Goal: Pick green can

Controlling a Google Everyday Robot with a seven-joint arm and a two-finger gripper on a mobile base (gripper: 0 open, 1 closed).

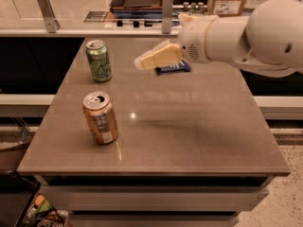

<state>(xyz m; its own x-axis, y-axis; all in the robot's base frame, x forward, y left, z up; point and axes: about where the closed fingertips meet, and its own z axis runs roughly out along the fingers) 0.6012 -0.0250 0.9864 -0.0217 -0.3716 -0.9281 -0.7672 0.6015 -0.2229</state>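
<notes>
- Tabletop (199, 126): a grey-brown slab with its front edge nearest the camera and its far edge just short of a counter.
- The green can (99, 60) stands upright at about 10 o'clock from the middle of the tabletop. It is near the far left corner and just in from the left edge.
- An orange can (100, 117) stands upright at about 8 o'clock, close to the left edge and well apart from the green can.
- The hand (142, 62) hangs above the far part of the tabletop at about 12 o'clock, with its tip pointing toward 9 o'clock. It is near the green can but apart from it, with bare surface between them.
- The hand is fully open. It touches neither can.
- A blue packet (175, 69) lies flat just behind the hand, partly hidden by it.
- The arm (236, 32) reaches in from 2 o'clock, over the far right edge.
- The middle, the front strip and the right half of the tabletop are open surface.
</notes>
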